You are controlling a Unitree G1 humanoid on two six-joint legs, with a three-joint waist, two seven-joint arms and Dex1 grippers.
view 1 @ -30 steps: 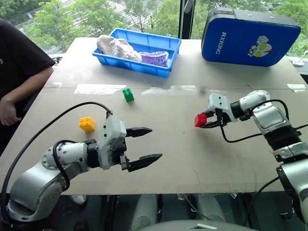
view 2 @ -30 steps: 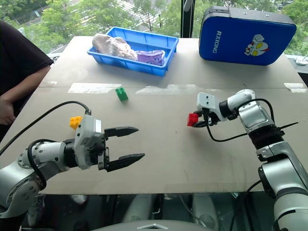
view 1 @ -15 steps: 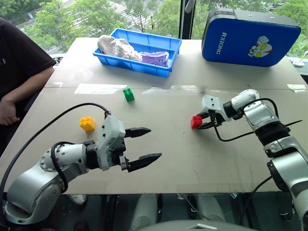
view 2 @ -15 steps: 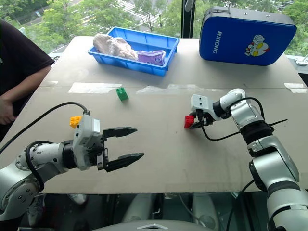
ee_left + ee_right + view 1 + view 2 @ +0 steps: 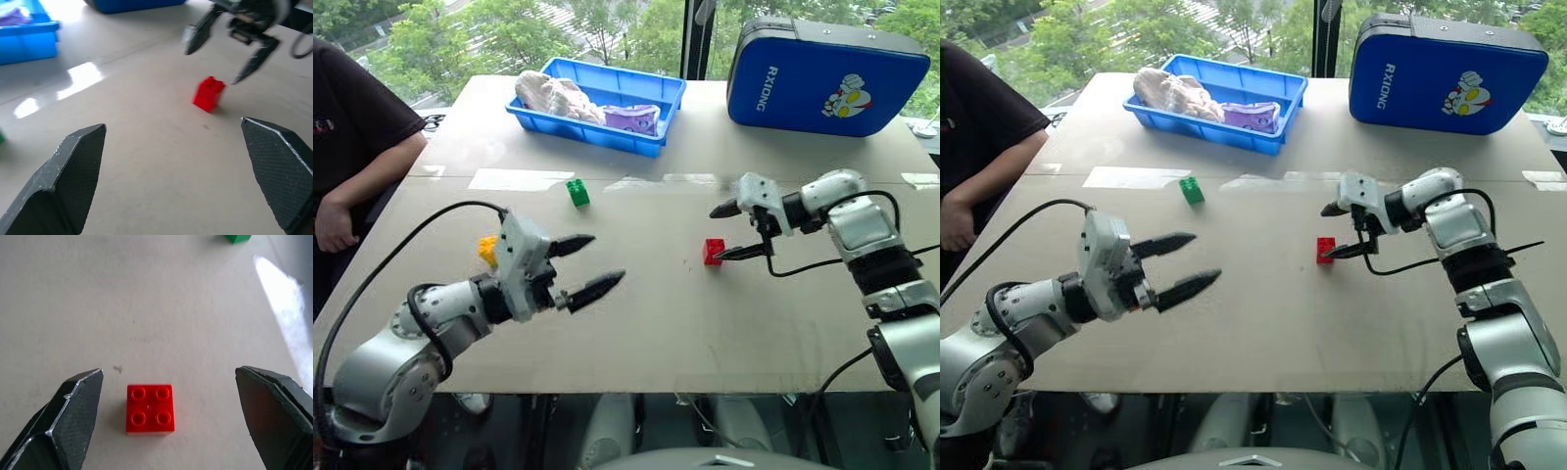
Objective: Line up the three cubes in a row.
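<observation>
Table (image 5: 705, 323): a broad tan board, with a person's arm (image 5: 357, 186) resting at its far-left edge, as before.
Blue case (image 5: 822, 78): lying at the far right of the table, unmoved.
Blue tray (image 5: 597, 93): at the far middle, with the pale and purple cloth bundles (image 5: 578, 103) in it, unchanged.
Left gripper (image 5: 587, 266): fingers spread wide and empty, as a second ago; it has swung out toward the left and farther over the table, and now hides part of the yellow cube.
Right gripper (image 5: 732, 231): a second ago it was clamped on the red cube; now its fingers are spread wide and it has lifted off, hanging just above and to the right of that cube, touching nothing.
Red cube (image 5: 149, 408): released, sitting studs up on the table right of centre, alone between the right gripper's fingers in the right wrist view.
Green cube (image 5: 576, 192): far of centre, near the tray, where it was.
Yellow cube (image 5: 487, 250): at the left, just behind the left gripper's body, in its earlier place and well apart from the other two.
</observation>
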